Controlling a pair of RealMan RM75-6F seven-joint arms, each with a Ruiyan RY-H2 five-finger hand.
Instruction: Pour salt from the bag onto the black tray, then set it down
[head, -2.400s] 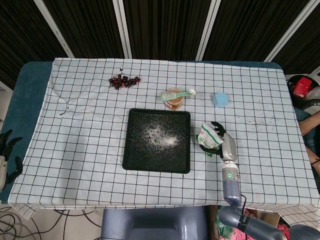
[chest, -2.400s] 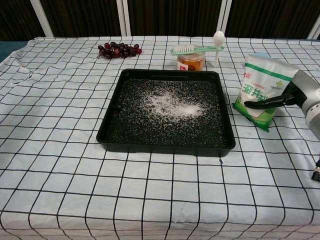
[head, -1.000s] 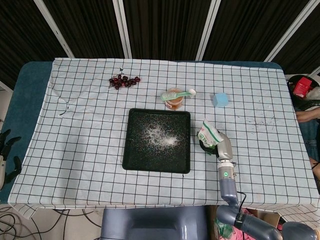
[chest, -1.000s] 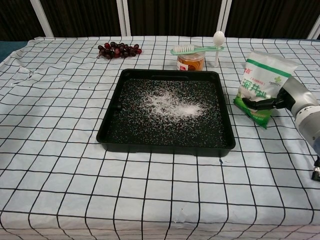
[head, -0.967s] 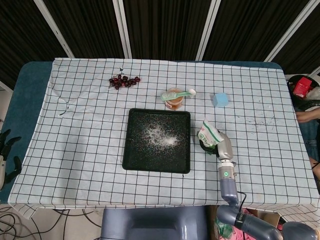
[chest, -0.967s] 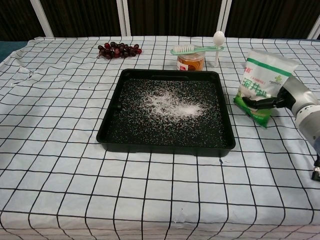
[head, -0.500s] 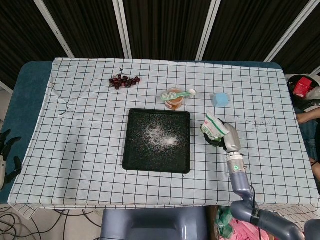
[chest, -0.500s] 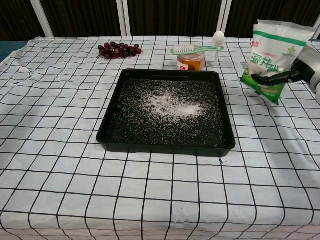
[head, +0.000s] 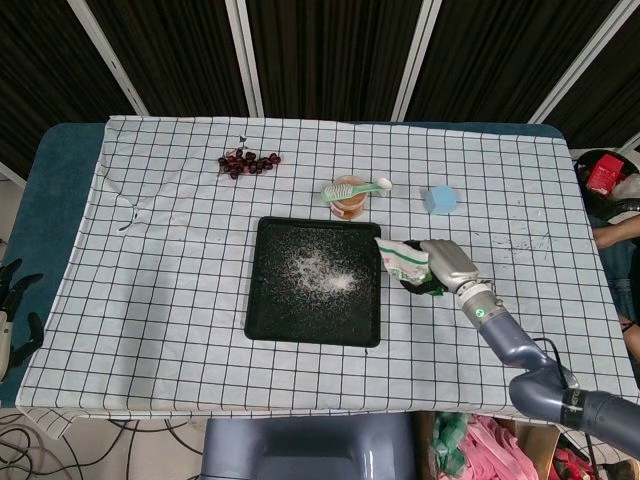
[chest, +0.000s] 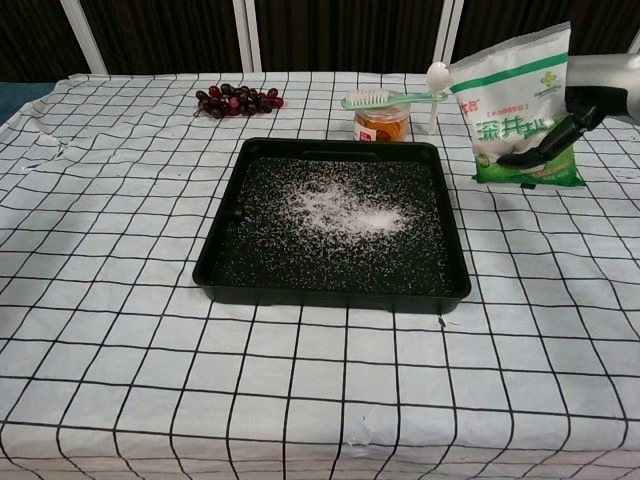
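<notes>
White-and-green plastic salt bag (chest: 520, 115), clamped in the right hand (head: 447, 264), hangs lifted beside the black rectangular tray (chest: 215, 262)'s right rim, not pouring; next, tip its mouth over the tray.

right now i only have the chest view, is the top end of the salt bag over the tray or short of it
Observer: From above, the salt bag in the right hand lies tipped toward the black tray. Its leading end only reaches the tray's right rim, no further in.
Operator: ok and the left hand, can't see it at all
Observer: The left hand is off the table's left edge, fingers apart, holding nothing.
Operator: anything behind the bag i'm missing
Observer: A light blue block sits on the cloth beyond the bag, apart from it.
</notes>
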